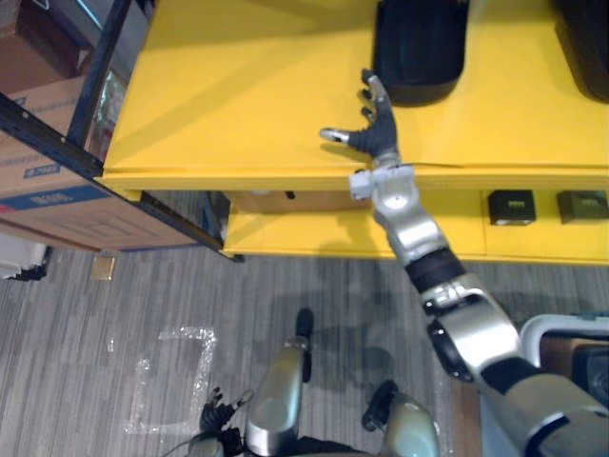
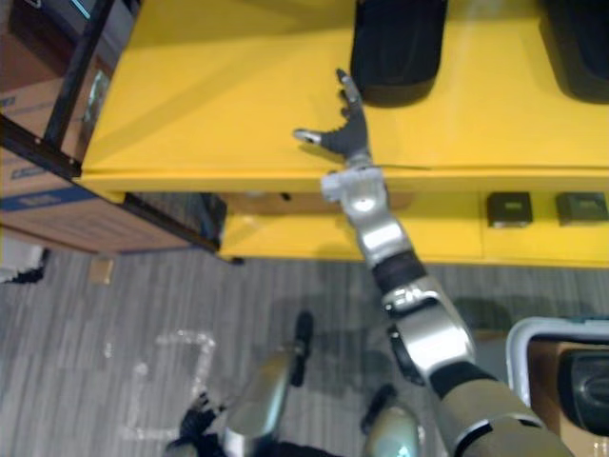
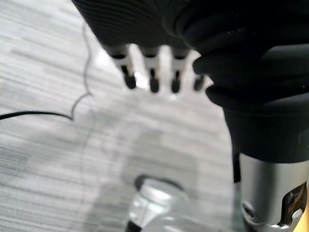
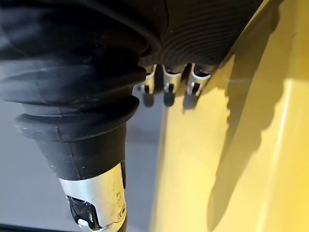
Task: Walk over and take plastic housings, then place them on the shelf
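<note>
Figure subject: a two-armed humanoid stands before a shelf unit, part-way through stocking it.
Shelf: broad yellow flat-topped shelf [image 1: 238, 95], with a lower yellow shelf [image 1: 304, 233] beneath its front edge.
Task's things: one black, rounded, ribbed plastic housing [image 1: 419, 48] lies on the shelf top. A second black plastic housing [image 1: 585, 43] lies well apart from it, at the right edge of view.
Right hand [image 1: 379, 129]: open, with fingers spread and thumb out to the side, holding nothing. It is above the front strip of the shelf, just short of the first housing's near end.
Left hand [image 1: 217, 419]: low beside the body over the grey floor, fingers relaxed and empty.
Stage (judged): this housing looks placed, and more remain to fetch.
Risk 1: the fingertips are near the housing's near end, so a forward or sideways sweep could nudge or skew it.
Risk 2: the wrist is at the shelf's front lip, so a low withdrawal could catch that edge.
Risk 3: the gap between the two housings is limited, so a careless next placement could knock either one.
Container 1: white-rimmed bin [image 2: 547, 325] at the robot's right holds a dark rounded piece [image 2: 582, 381], probably another housing.
Container 2: closed cardboard boxes [image 1: 38, 181] sit on a dark metal rack [image 1: 95, 86]; their contents are hidden.
Lower shelf load: two small dark square boxes [image 1: 510, 206], side by side.
</note>
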